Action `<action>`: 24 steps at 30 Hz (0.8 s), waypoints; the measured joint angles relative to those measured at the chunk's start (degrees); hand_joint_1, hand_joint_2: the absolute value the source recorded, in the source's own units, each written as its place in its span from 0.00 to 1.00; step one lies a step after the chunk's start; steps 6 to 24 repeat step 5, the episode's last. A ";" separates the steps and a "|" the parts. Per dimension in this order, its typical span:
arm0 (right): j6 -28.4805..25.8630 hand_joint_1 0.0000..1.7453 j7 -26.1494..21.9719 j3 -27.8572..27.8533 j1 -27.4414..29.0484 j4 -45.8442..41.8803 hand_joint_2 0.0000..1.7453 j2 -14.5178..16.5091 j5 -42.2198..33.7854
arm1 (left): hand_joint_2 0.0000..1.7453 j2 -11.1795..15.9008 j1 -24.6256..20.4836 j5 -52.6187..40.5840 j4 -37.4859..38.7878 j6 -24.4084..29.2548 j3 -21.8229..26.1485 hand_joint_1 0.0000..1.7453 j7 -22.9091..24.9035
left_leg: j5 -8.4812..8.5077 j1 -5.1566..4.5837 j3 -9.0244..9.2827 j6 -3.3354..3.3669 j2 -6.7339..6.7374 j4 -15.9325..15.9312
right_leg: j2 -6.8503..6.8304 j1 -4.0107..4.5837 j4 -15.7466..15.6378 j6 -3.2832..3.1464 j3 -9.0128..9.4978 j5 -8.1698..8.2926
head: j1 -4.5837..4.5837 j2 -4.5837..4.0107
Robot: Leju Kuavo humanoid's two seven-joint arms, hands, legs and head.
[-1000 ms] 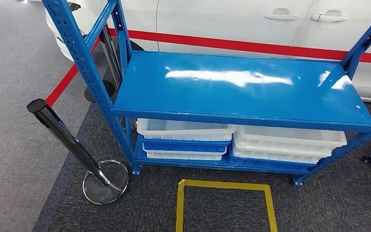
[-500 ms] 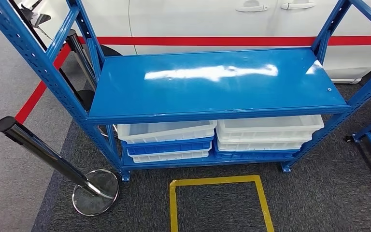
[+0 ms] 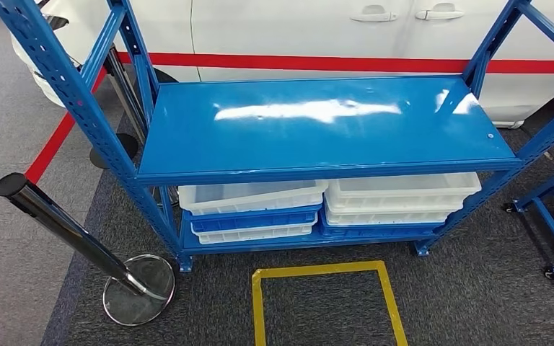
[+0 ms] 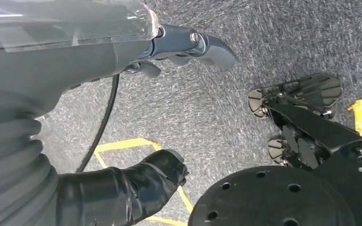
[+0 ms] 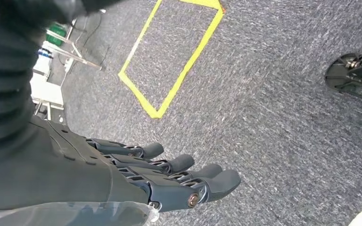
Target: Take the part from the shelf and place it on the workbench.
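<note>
Fingers [image 5: 179,165] of the right hand [image 5: 136,176] lie straight, side by side and slightly apart, grasping nothing above grey, nubby carpet [image 5: 273,108]; the left hand [image 4: 122,108] also hangs released, its dark fingers [image 4: 193,44] stretched out and its thick thumb [image 4: 155,176] apart from them over the same carpet. Nearest in the head view is a square outline of yellow tape [image 3: 327,299] on the carpet. To its left a chrome post [image 3: 65,227] leans from a round, shiny base. Beyond the tape stands the blue steel shelf [image 3: 324,126], its long axis running left to right; its top board is smooth and glossy, with white glare. Under it, on the low tier, shallow plastic trays [image 3: 332,205] are stacked in two piles, white and blue. I cannot tell where the part is; the trays' insides are hidden. Behind the shelf runs a red stripe [image 3: 346,63] along a white car [image 3: 332,29].
</note>
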 joint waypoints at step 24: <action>0.00 0.00 0.00 0.00 0.01 0.01 1.00 0.01 0.00 | 1.00 0.03 -0.02 0.00 0.00 0.00 -0.01 0.00 0.00 | -0.03 -0.20 -0.04 0.21 0.00 0.05 | 0.01 -0.22 -0.07 0.89 -0.02 0.07 | -0.01 0.01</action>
